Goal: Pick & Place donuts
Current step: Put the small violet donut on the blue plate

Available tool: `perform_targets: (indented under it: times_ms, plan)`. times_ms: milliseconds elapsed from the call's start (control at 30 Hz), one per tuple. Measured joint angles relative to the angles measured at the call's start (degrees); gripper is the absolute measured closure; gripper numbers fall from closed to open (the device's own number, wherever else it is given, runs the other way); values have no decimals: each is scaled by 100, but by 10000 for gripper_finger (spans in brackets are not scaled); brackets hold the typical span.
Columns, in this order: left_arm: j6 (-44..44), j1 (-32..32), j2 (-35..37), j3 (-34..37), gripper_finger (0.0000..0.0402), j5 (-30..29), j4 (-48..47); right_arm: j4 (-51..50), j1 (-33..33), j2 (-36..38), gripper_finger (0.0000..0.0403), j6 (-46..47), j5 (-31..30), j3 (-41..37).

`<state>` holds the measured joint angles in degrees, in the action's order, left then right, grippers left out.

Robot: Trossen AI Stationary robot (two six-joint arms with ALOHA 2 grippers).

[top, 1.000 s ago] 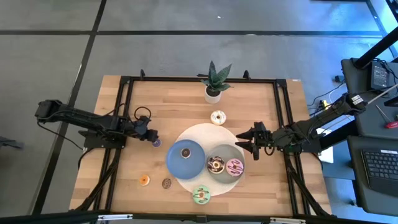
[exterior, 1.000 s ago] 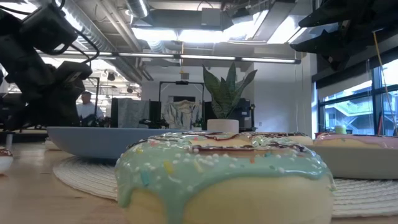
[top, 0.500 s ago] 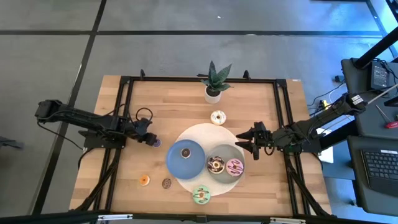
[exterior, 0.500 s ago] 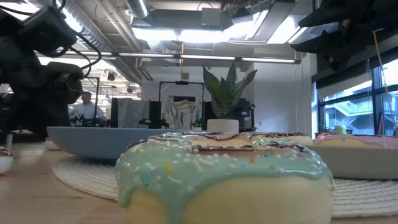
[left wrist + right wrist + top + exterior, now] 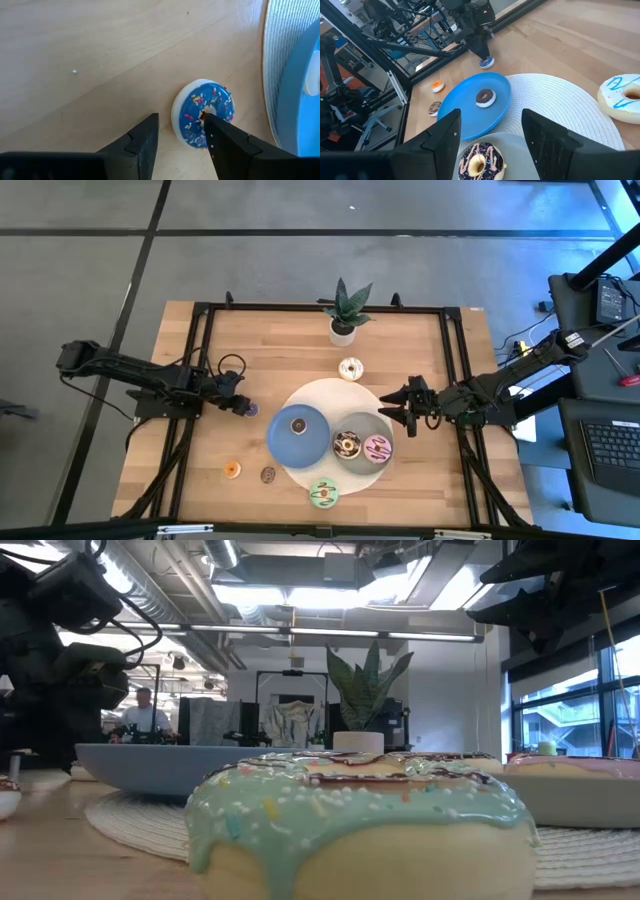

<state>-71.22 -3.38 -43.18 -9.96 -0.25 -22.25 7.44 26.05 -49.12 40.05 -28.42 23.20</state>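
One mini donut (image 5: 203,120), blue-iced, lies flat on the surface just beside the blue plate (image 5: 298,435), and the left pincer (image 5: 180,134) is spread right over it, one finger (image 5: 225,145) already overlapping its hole.

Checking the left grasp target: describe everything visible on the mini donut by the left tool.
The mini donut is a small ring with blue-purple icing, coloured sprinkles and a pale rim. It lies flat on the wooden table, just off the woven mat. The left tool is open, straddling its edge; one finger overlaps the ring.
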Motion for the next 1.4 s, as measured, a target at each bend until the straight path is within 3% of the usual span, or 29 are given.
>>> perform_targets:
  times_ms: [300, 633, 800, 967, 1133, 1400]
  plan:
    - [107, 0, -1, 0, 261, 48, -19, -2, 1, 0, 192, -5, -2, 0]
    - [-3, 0, -7, 8, 334, 111, 123, -2, -1, 0, 192, -11, -2, 0]
    - [42, 0, -7, 11, 372, 150, 659, -2, -1, 0, 192, -22, -2, 0]
    - [378, -22, -8, -49, 391, 316, 2050, -4, 0, 0, 192, -24, -2, 0]
    - [1174, -234, -140, -821, 392, 112, 2095, -6, 1, 0, 192, -24, -4, 0]
    - [2381, -720, -1260, -2773, 393, -512, 173, -6, 0, 0, 192, -20, -48, 0]
